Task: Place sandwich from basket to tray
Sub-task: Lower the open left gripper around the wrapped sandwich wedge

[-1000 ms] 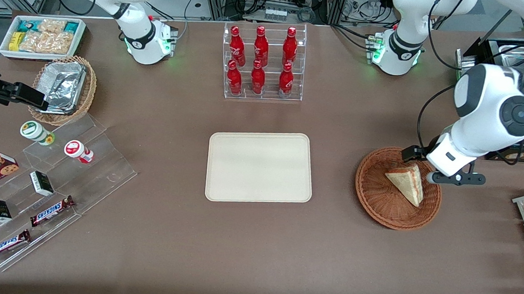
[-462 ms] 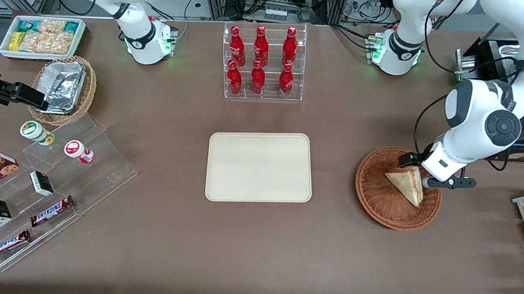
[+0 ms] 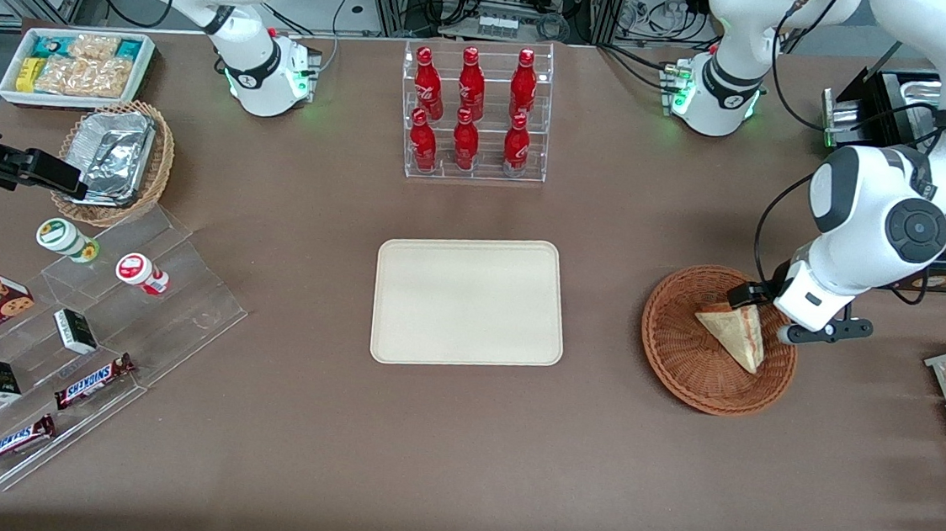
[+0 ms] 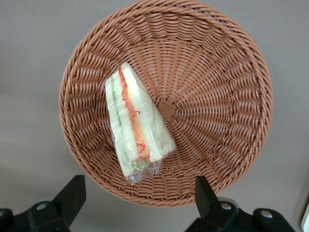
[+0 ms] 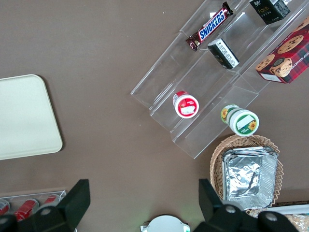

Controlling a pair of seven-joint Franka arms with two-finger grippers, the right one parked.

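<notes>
The cream tray (image 3: 470, 302) is seen bare at mid-worktop. Toward the working arm's end, the wrapped sandwich (image 3: 735, 334) lies in the wicker basket (image 3: 673, 349). It is judged light, soft and slippery in its film, best pinched across its broad bread faces. The pincer (image 4: 137, 198) is held spread wide above it, nothing grasped or touched.

The front camera looks steeply down on the whole worktop (image 3: 458, 450) from high up, facing both arm bases. The left wrist camera hangs close above the basket (image 4: 227, 96) – looking straight down past the gripper (image 4: 137, 203), whose fingers (image 4: 72, 193) stand spread – and shares only the basket, sandwich and a sliver of the tray's edge with the front view. The right wrist camera looks down from higher, sharing the tray (image 5: 24, 116) corner.
</notes>
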